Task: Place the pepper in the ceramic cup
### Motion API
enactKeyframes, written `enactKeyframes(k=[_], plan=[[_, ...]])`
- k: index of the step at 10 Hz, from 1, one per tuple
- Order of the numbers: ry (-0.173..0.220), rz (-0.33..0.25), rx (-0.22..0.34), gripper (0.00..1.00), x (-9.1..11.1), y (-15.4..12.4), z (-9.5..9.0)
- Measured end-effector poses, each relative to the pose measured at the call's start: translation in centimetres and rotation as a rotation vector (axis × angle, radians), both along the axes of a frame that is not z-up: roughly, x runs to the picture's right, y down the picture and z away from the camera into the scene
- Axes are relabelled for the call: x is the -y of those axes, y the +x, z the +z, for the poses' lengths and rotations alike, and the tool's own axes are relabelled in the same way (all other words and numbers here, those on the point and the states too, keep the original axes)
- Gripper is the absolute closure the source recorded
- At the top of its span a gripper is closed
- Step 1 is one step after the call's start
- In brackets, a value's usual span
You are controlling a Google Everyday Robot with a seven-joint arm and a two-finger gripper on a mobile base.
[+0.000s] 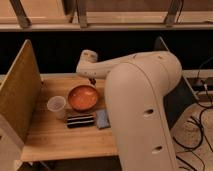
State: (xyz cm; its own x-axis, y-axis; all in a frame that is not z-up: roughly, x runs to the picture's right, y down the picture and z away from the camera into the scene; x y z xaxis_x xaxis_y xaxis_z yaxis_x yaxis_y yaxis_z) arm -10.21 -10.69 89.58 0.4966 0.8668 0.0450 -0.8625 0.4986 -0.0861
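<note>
My gripper (91, 78) hangs from the end of the white arm (135, 85) over the back of the wooden table (60, 142), just behind the orange bowl. A small dark red thing, the pepper (92, 81), shows at its tip and has travelled with it, so it is held there. The ceramic cup (56, 105), pale and plain, stands upright on the table to the left of the bowl, well to the left of and nearer than the gripper. It looks empty.
A wide shallow orange bowl (83, 97) sits mid-table. A dark striped packet (80, 120) and a blue packet (102, 119) lie in front of it. A tall tan board (19, 97) walls the table's left side. The arm's bulk hides the table's right part.
</note>
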Motion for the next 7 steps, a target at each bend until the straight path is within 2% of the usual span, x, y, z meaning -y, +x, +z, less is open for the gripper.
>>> enactKeyframes(k=[4, 5, 7], plan=[[0.006, -0.010, 0.008, 1.00, 0.2, -0.4, 0.0], [0.031, -0.053, 0.045, 1.00, 0.8, -2.8, -0.6], [0.087, -0.158, 0.160, 1.00, 1.4, -9.8, -2.9]])
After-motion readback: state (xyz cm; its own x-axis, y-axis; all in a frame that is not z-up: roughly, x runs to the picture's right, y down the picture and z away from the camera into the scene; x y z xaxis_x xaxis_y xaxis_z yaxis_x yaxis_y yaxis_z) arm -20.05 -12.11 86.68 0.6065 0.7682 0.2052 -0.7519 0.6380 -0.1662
